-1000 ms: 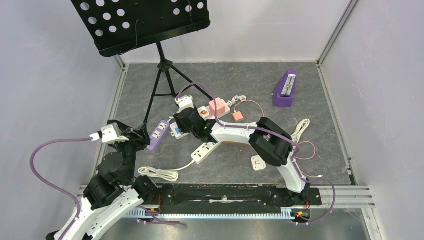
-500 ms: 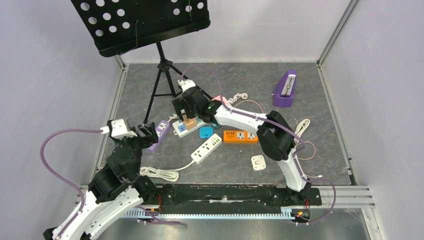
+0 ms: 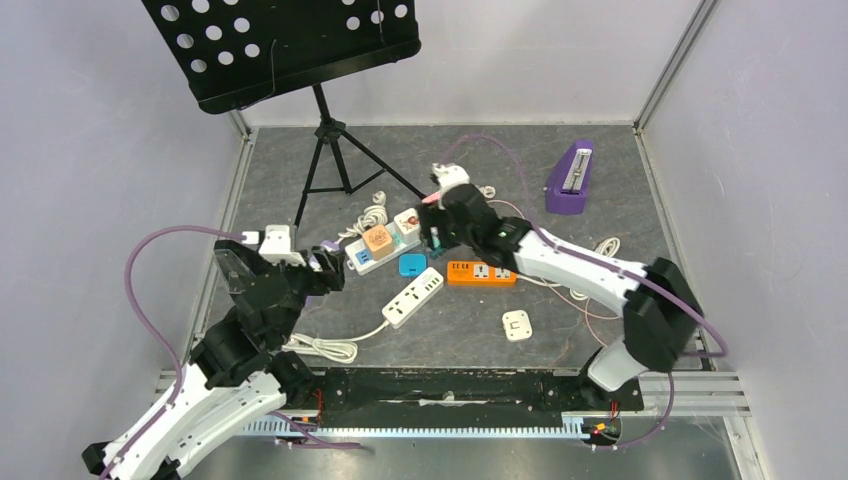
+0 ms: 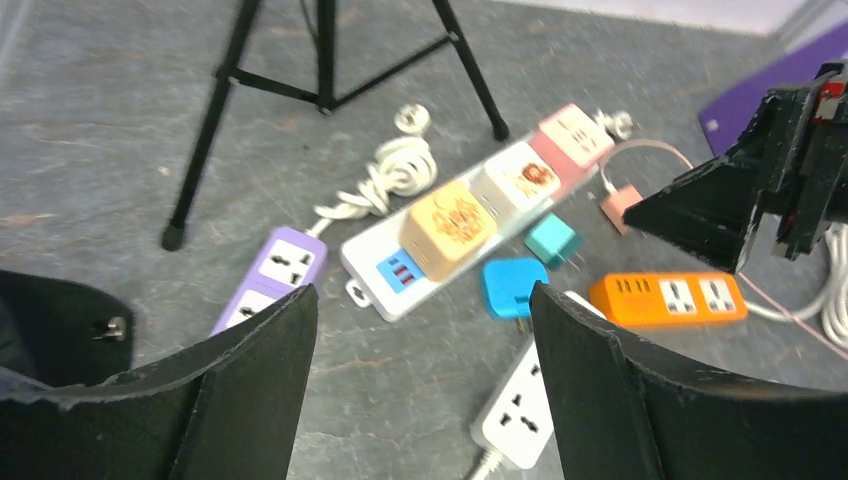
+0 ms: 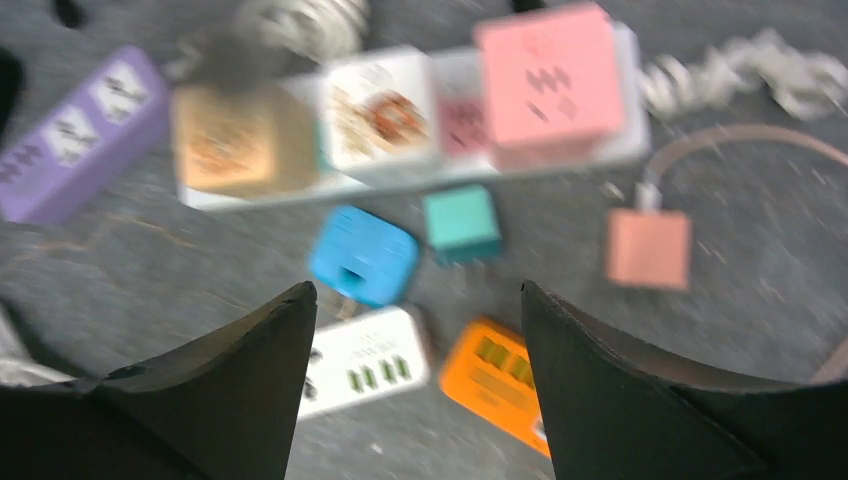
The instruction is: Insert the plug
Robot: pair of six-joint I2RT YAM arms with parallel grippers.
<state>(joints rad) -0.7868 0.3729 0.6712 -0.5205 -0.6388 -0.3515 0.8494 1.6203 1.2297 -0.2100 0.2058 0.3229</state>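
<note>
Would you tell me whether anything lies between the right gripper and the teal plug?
Nothing visible does. The right gripper hangs open over the teal plug, which lies uncovered beside the blue plug, just off the strip.

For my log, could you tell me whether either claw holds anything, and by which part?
Nothing is held: the left claw and right claw are both open and empty.

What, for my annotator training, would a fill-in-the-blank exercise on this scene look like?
The white strip carries ___ cube plugs. The two-socket strip right of the blue plug is ___. The left hand and right hand are both ___.
Missing words: three; orange; open.
</note>
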